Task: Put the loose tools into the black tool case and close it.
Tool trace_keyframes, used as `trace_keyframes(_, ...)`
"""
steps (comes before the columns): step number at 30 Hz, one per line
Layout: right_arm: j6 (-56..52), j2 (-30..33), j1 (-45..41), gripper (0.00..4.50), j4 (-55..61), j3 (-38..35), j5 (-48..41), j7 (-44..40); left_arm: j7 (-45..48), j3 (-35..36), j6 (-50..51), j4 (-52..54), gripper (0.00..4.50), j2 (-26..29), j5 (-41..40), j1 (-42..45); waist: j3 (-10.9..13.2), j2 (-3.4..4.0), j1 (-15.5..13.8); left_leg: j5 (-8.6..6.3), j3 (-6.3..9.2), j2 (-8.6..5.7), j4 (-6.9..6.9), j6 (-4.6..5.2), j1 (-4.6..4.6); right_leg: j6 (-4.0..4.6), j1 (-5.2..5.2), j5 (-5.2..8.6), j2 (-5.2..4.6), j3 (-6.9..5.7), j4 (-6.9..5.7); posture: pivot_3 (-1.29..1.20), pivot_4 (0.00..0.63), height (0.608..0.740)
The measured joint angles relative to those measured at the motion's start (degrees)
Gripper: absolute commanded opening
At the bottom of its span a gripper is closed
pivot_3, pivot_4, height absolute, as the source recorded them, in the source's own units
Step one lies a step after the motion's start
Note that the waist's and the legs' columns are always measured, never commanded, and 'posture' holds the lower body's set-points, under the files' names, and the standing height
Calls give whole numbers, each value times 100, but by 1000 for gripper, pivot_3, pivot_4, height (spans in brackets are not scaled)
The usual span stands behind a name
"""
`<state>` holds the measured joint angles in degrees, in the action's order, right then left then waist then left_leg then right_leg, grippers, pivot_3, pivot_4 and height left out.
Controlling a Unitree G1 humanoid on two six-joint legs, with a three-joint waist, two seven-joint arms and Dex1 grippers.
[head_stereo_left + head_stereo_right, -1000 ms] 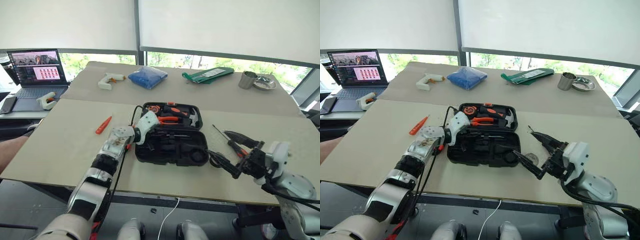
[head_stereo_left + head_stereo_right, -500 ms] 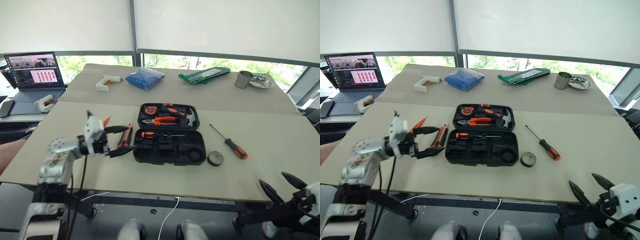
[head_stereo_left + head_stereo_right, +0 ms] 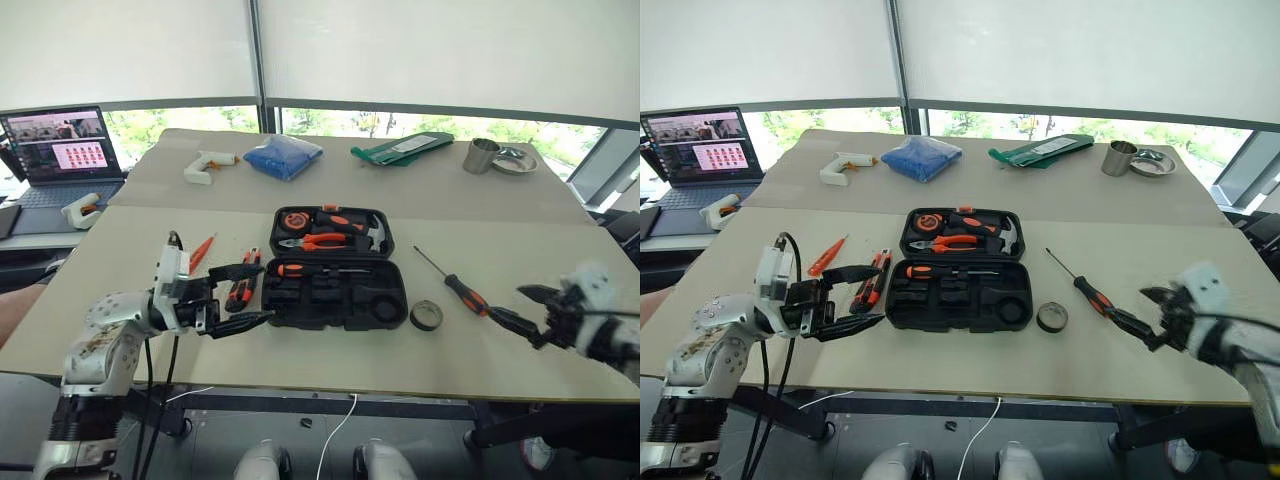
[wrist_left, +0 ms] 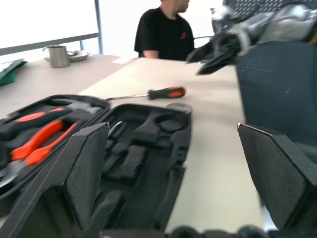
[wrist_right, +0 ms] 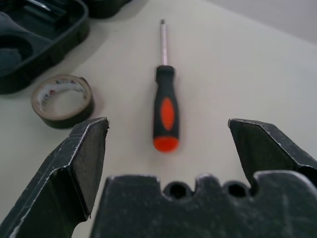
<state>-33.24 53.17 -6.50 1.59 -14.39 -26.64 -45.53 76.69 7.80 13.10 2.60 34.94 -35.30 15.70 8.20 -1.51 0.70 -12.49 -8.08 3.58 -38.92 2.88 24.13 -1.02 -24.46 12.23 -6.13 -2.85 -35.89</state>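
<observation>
Leftmost, the left gripper (image 3: 240,297) hangs empty with its jaws spread wide, just left of the black tool case (image 3: 338,295); beside it on the table (image 3: 150,250) lie the slim orange tester screwdriver (image 3: 201,251) and the utility knife (image 3: 241,281), the knife just off the case's left edge. Both are judged light and rigid; the tester is thin and low, so take it across the middle of its shaft; take the knife across its flat body, not along its length.

Centre: the case lies open; pliers (image 3: 322,241) and other orange-handled tools occupy the far half; one screwdriver (image 3: 315,269) sits in the near half, whose other slots are vacant. The lid is stiff plastic and should swing on its hinge under a push on its far edge.

Right of the case: the dark tape roll (image 3: 426,315) lies flat, near the case's right corner; grip across its ring wall. The loose screwdriver (image 3: 455,285) lies beyond it; its rubbery handle is the best hold, as the smooth shaft may roll. The right gripper (image 3: 521,308) is also parted and empty, aimed at that handle.

Surface: matt beige board, level. Room: a laptop (image 3: 58,145) at far left; a seated person (image 4: 166,29) past the table's right end.
</observation>
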Motion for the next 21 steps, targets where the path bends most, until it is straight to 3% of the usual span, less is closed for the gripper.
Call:
trace_keyframes(4, -286, -58, -1073, 4500, -800, 904, 526, -8, -141, -96, 23, 94, 4445, -88, -5, 8, 0, -1, -42, -2, 0, -15, -1, 6, 16, 20, -10, -15, -7, -1, 3, 0, 150, 739)
trace_keyframes(9, -488, -160, -1621, 3175, -1493, 1417, 942, -63, -248, -107, 9, 148, 4500, -83, 32, -1, 0, -1, -68, -12, -2, -20, -1, 19, 23, -22, -10, -29, -12, -2, 11, 0, 150, 739)
trace_keyframes(15, -734, -188, -1742, 1038, -1684, 1524, 1088, -169, -357, -107, -47, 168, 4500, -71, 80, -12, 0, -1, -64, -13, -4, -18, -2, 19, 20, -23, -8, -29, -12, -3, 9, 0, 150, 739)
trace_keyframes(21, -234, -199, -1158, 1017, -1260, 1120, 977, -356, -464, -61, -35, 216, 4500, -75, 22, -20, 0, 0, -100, -14, -4, -18, -1, 19, 22, -27, -8, -28, -14, -4, 10, 0, 150, 739)
